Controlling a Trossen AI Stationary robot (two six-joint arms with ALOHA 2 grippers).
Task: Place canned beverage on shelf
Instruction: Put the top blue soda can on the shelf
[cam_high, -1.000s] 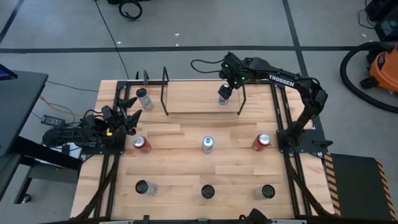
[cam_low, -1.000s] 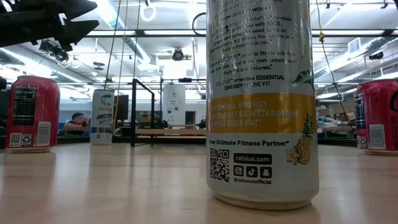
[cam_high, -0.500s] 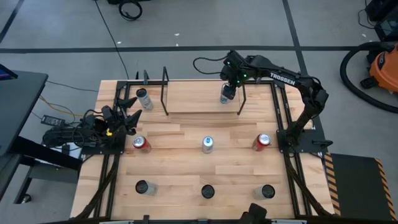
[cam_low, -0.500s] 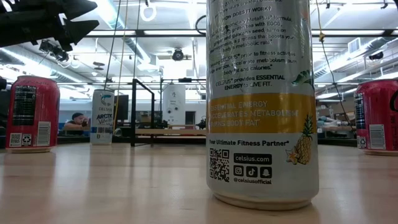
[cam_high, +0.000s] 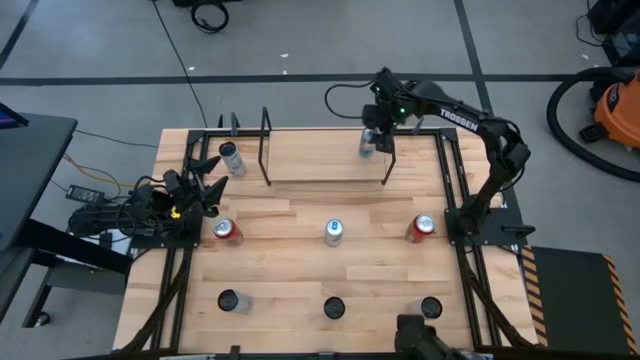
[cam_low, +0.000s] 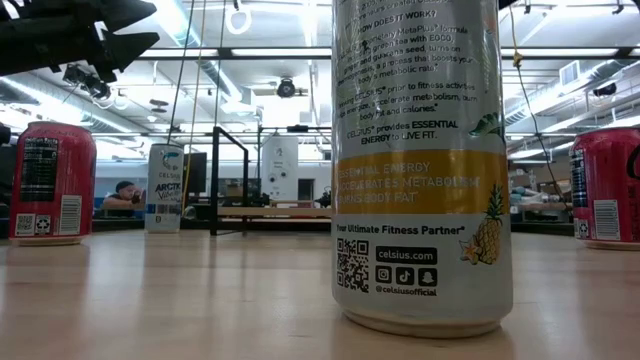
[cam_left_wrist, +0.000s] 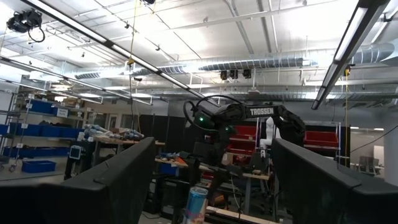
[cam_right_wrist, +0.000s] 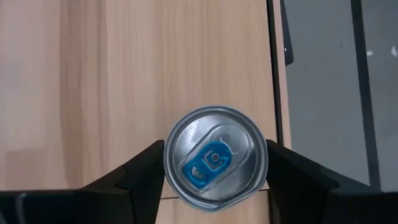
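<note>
A robotics lab or workshop hall is shown. An open ceiling with exposed ducts (cam_left_wrist: 249, 62) and long strip lights (cam_left_wrist: 348, 43) is seen across the top of the left wrist view, with storage racks of blue bins (cam_left_wrist: 37, 109) at its left. A grey floor with taped lines (cam_high: 470, 40) and a shop vacuum (cam_high: 610, 105) is seen at the high view's upper right.

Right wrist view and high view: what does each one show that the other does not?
Only the right wrist view shows the blue pull tab on the can's lid, between the right gripper's fingers. Only the high view shows the left gripper waiting at the table's left edge, two red cans and the whole shelf. Both show the right gripper shut on the silver can over the shelf board.
</note>
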